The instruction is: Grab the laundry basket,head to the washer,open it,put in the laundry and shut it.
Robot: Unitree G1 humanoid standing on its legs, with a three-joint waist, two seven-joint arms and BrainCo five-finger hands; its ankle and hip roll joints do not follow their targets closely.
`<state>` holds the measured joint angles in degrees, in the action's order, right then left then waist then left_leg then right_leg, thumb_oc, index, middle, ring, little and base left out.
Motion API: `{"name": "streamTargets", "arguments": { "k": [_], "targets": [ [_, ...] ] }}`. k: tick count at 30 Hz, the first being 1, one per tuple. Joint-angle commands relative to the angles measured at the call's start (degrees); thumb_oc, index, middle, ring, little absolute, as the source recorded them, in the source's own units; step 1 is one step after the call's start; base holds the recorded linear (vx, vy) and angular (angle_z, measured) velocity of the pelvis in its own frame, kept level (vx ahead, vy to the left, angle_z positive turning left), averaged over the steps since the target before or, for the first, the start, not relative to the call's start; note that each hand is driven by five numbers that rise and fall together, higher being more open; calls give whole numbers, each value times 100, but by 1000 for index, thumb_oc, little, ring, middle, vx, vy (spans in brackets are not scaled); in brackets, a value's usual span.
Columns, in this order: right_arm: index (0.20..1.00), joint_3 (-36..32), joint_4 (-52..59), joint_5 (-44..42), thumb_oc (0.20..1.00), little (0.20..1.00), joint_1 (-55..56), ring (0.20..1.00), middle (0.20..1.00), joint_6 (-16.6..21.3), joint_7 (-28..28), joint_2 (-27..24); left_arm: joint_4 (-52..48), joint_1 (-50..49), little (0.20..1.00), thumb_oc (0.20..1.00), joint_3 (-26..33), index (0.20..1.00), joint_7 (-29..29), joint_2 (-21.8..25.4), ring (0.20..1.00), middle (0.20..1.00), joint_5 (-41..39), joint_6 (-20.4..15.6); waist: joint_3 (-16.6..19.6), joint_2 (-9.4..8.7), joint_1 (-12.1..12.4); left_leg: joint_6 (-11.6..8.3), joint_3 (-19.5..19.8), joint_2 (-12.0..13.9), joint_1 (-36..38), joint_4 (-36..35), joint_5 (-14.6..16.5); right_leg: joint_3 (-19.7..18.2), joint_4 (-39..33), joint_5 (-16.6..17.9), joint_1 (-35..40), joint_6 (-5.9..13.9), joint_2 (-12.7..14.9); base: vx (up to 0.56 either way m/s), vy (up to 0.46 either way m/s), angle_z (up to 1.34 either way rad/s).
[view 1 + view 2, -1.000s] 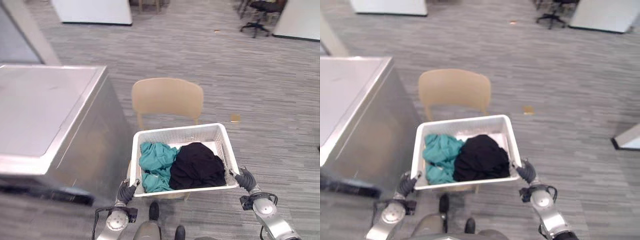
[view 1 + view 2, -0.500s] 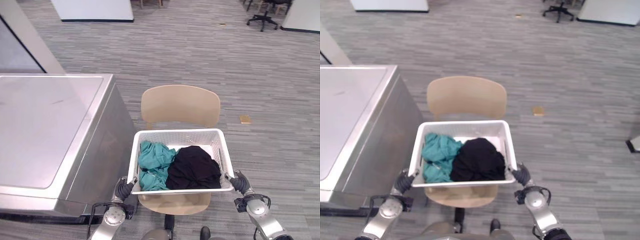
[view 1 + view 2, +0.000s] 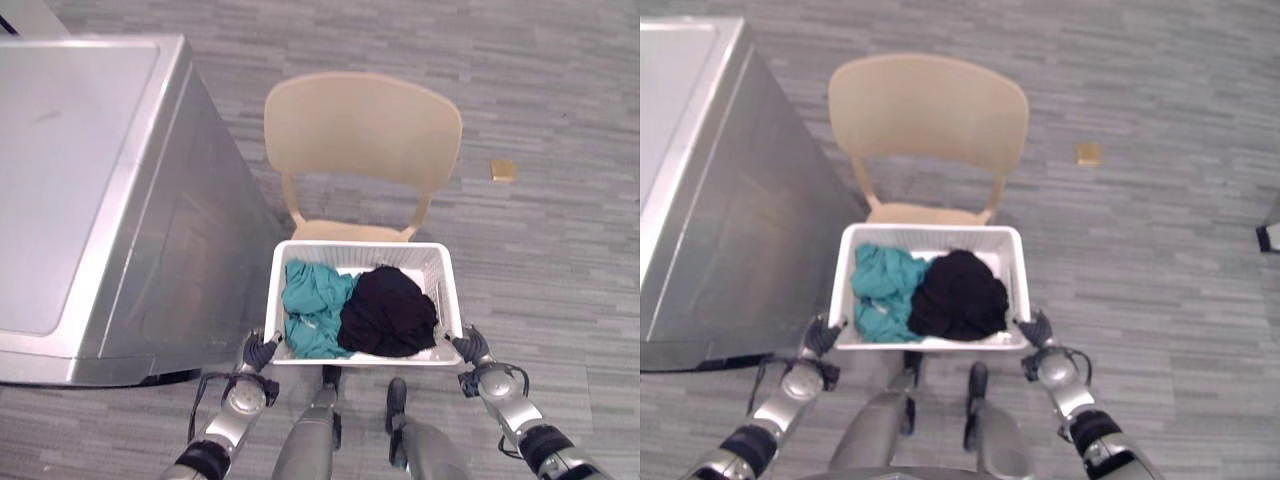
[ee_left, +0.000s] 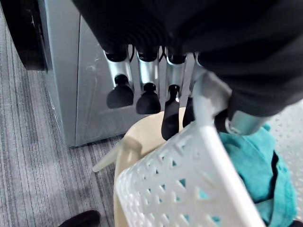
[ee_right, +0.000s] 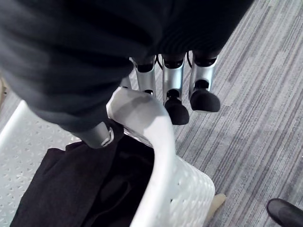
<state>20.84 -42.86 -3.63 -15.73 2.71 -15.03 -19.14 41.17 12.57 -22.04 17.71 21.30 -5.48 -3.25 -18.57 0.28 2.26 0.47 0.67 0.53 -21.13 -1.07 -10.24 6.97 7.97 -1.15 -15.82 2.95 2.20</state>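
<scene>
The steel washer (image 3: 95,190) stands at the robot's left, lid shut, its front hidden. A tan chair (image 3: 362,150) is under the white laundry basket (image 3: 360,250), probably as its stand. The basket holds teal cloth (image 3: 312,318) and black cloth (image 3: 388,312). The left hand (image 4: 199,101) and right hand (image 5: 142,101) each pinch a near rim corner to lower it; whether it yet rests on the seat is unclear.
</scene>
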Motion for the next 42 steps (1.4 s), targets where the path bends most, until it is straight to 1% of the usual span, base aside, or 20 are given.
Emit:
{"name": "streamTargets", "arguments": {
  "k": [1, 2, 3, 4, 5, 12, 19, 20, 23, 25, 29, 30, 31, 32, 35, 36, 37, 38, 39, 42],
  "targets": [
    [200, 469, 370, -236, 200, 200, -153, 200, 200, 351, 58, 471, -110, 504, 200, 200, 11, 200, 243, -427, 200, 200, -94, -521, 31, -238, 168, -64, -258, -30, -72, 628, 940, -136, -114, 137, -286, 357, 544, -39, 26, 6],
    [200, 513, 353, -255, 200, 200, -172, 200, 200, 351, 56, 491, -75, 538, 200, 200, 8, 200, 291, -431, 200, 200, -85, -522, 16, -239, 182, -70, -262, -29, -76, 629, 927, -129, -121, 144, -287, 356, 552, -18, 22, 6],
    [304, 561, 348, -295, 304, 304, -179, 304, 304, 366, 80, 515, -52, 557, 520, 520, 21, 520, 355, -425, 520, 520, -73, -524, 14, -247, 193, -75, -254, -36, -84, 622, 907, -123, -138, 155, -282, 354, 557, 2, 26, 4],
    [576, 584, 319, -314, 576, 576, -189, 576, 576, 365, 100, 525, -20, 556, 887, 887, 23, 887, 369, -427, 887, 887, -65, -526, 23, -251, 199, -81, -251, -33, -57, 590, 894, -114, -160, 164, -261, 354, 568, 19, 29, 5],
    [1000, 619, 309, -317, 1000, 1000, -195, 1000, 1000, 367, 109, 535, 2, 554, 1000, 1000, 30, 1000, 388, -440, 1000, 1000, -67, -531, 26, -248, 211, -85, -249, -32, -29, 561, 882, -108, -178, 167, -232, 355, 575, 26, 31, 4],
    [1000, 577, 324, -320, 1000, 1000, -81, 1000, 1000, 356, 95, 501, -6, 409, 1000, 1000, 153, 1000, 523, -448, 1000, 1000, -51, -503, 19, -254, 241, -110, -268, -37, 215, 419, 880, -109, -235, 167, -18, 362, 585, 11, 18, 2],
    [1000, 77, 488, -220, 1000, 1000, 407, 1000, 1000, 357, 146, 194, -465, -304, 1000, 1000, 567, 1000, 377, -345, 1000, 1000, -139, -531, 216, -284, 227, -75, -290, -84, 622, 321, 965, -99, -269, 127, 341, 409, 600, 58, 27, 2],
    [1000, -119, 525, -209, 1000, 1000, 527, 1000, 1000, 381, 163, 89, -613, -544, 1000, 1000, 712, 1000, 269, -283, 1000, 1000, -187, -543, 271, -296, 227, -51, -304, -105, 721, 334, 1011, -95, -269, 118, 442, 437, 618, 48, 40, 0],
    [1000, -309, 551, -200, 1000, 1000, 664, 1000, 1000, 398, 251, -32, -806, -812, 1000, 1000, 853, 1000, 135, -195, 1000, 1000, -202, -546, 318, -291, 233, -20, -305, -127, 809, 360, 1054, -112, -283, 128, 524, 461, 637, 27, 37, -4],
    [1000, -532, 595, -113, 1000, 1000, 949, 1000, 1000, 420, 491, -239, -1075, -1337, 1000, 1000, 1031, 1000, -271, -4, 1000, 1000, -202, -518, 403, -287, 261, 42, -291, -174, 995, 479, 1181, -116, -300, 129, 722, 511, 694, 35, 105, -2],
    [1000, -612, 359, 10, 1000, 1000, 1147, 1000, 1000, 410, 745, -286, -789, -1679, 1000, 1000, 1153, 1000, -663, 113, 1000, 1000, -178, -484, 473, -248, 262, 98, -322, -198, 1227, 467, 1231, -134, -187, 232, 750, 616, 743, -46, 80, -15],
    [1000, -541, -44, 70, 1000, 1000, 1121, 1000, 1000, 431, 794, -184, -183, -1570, 1000, 1000, 1049, 1000, -811, 96, 1000, 1000, -96, -456, 432, -180, 219, 107, -333, -143, 1264, 446, 1134, -202, 412, 52, 660, 601, 593, -149, 41, -11],
    [1000, -507, -157, 102, 1000, 1000, 1132, 1000, 1000, 440, 805, -168, 26, -1524, 1000, 1000, 1027, 1000, -861, 85, 1000, 1000, -80, -451, 447, -164, 189, 109, -313, -144, 1268, 422, 1084, -318, 582, -73, 656, 558, 439, -170, -18, 1],
    [1000, -429, -442, 142, 1000, 1000, 1234, 1000, 1000, 480, 814, -86, 561, -1507, 1000, 1000, 1052, 1000, -915, 18, 1000, 1000, -40, -478, 573, -162, 210, 86, -286, -160, 1284, 329, 996, -380, 680, -382, 869, 450, 102, -70, -47, 11],
    [1000, -372, -537, 192, 1000, 1000, 1239, 1000, 1000, 459, 834, -47, 707, -1515, 1000, 1000, 1064, 1000, -905, -22, 1000, 1000, -38, -461, 607, -160, 257, 62, -275, -158, 1298, 287, 958, -288, 671, -417, 908, 382, 66, -39, -84, 13],
    [1000, -326, -785, 173, 1000, 1000, 1191, 1000, 1000, 461, 829, 41, 1186, -1375, 1000, 1000, 1107, 1000, -885, -128, 1000, 1000, -57, -450, 685, -158, 271, -11, -211, -164, 1281, 259, 873, -342, 499, -515, 1010, 277, -44, -26, -119, 2],
    [1000, -313, -889, 157, 1000, 1000, 1168, 1000, 1000, 472, 804, 69, 1419, -1275, 1000, 1000, 1101, 1000, -850, -186, 1000, 1000, -40, -458, 732, -165, 269, -52, -192, -179, 1263, 278, 853, -459, 302, -553, 1116, 218, -111, -66, -206, 20],
    [1000, -285, -1024, 147, 1000, 1000, 1166, 1000, 1000, 468, 771, 79, 1552, -1187, 1000, 1000, 1104, 1000, -829, -290, 1000, 1000, -132, -463, 741, -150, 287, -152, -152, -181, 1156, 366, 777, -505, 16, -580, 1251, 121, -178, -38, -123, 46],
    [1000, -284, -1026, 146, 1000, 1000, 1164, 1000, 1000, 469, 771, 79, 1553, -1187, 1000, 1000, 1104, 1000, -829, -290, 1000, 1000, -133, -462, 742, -149, 281, -153, -146, -181, 1153, 370, 778, -499, 11, -578, 1254, 120, -178, -82, -118, 57],
    [1000, -308, -1284, 48, 1000, 1000, 1185, 1000, 1000, 449, 719, 92, 1744, -1029, 1000, 1000, 997, 1000, -803, -444, 1000, 1000, -219, -469, 663, -90, 222, -299, -149, -191, 828, 609, 686, -413, -190, -567, 1264, 30, -188, -150, -19, 78]
  ]
}}
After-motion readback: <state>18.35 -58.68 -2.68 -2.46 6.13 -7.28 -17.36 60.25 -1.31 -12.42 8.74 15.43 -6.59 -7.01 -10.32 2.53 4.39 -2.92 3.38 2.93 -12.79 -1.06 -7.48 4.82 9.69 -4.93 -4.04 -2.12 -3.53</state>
